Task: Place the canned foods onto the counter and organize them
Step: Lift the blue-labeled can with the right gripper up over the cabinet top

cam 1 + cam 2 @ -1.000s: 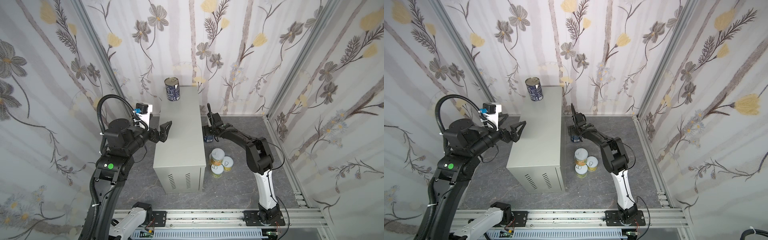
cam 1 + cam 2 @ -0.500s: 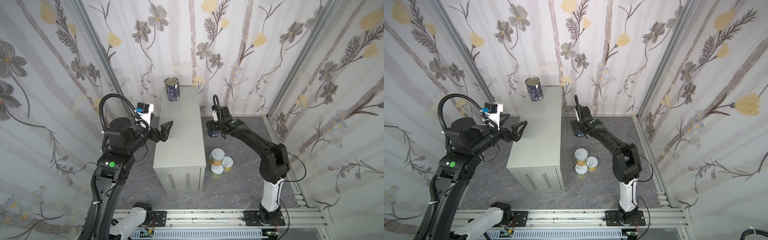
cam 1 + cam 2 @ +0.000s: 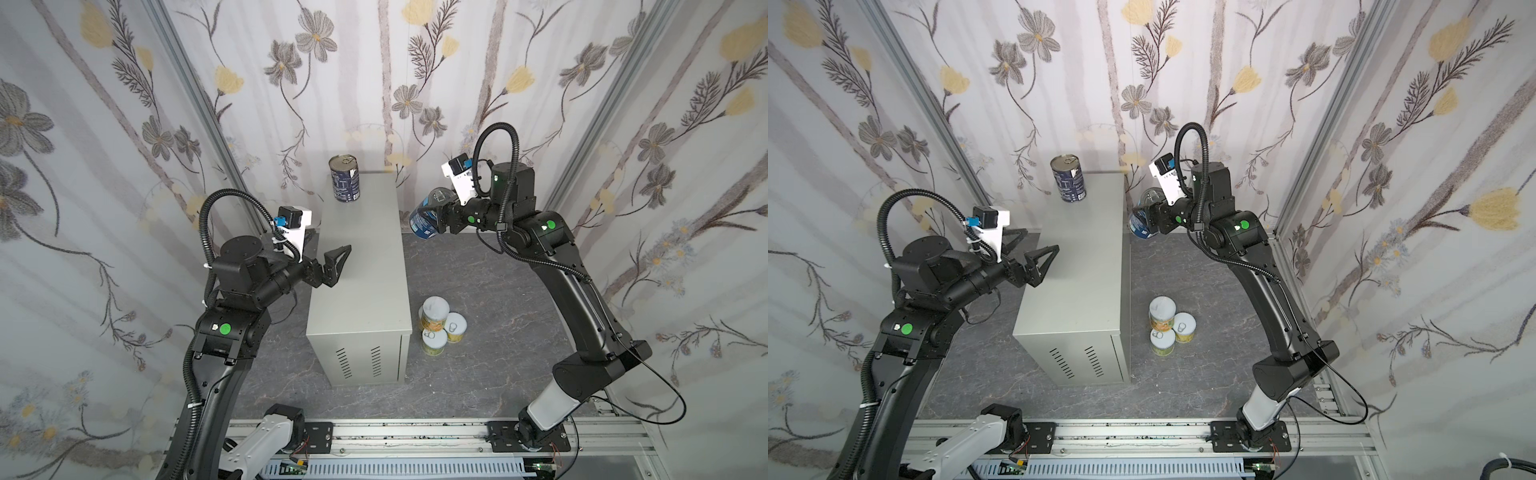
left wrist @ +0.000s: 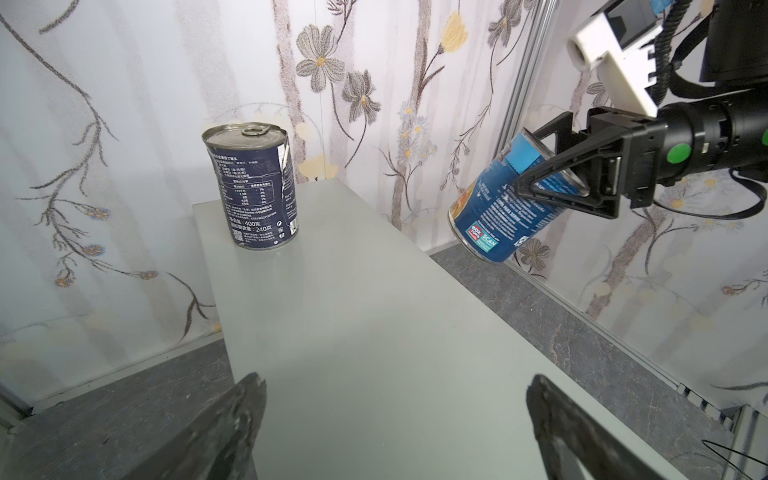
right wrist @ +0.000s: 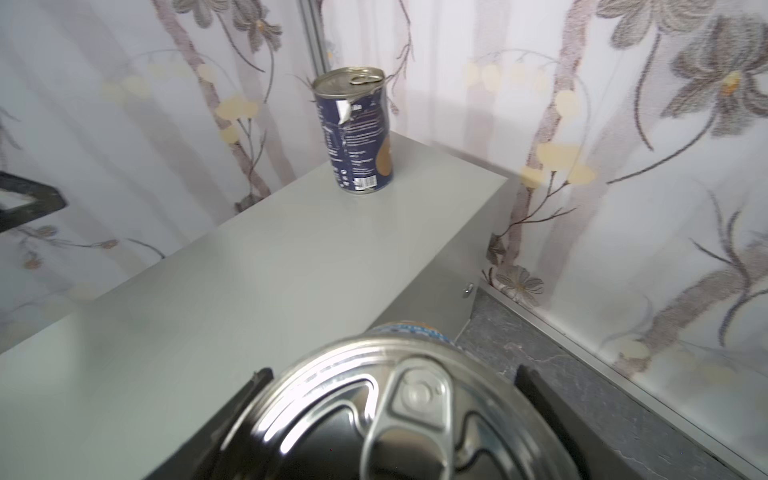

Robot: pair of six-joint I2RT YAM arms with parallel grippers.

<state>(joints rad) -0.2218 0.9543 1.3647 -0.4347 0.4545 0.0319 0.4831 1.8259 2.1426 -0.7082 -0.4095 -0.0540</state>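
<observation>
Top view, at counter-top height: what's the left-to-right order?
left gripper → upright dark blue can on the counter → tilted blue can, held in the right gripper. Floor cans omitted: they overlap the held can's span.

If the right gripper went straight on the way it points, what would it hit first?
Probably the counter top: the right gripper angles down toward it, so the held can would touch first. Depth is unclear.
</observation>
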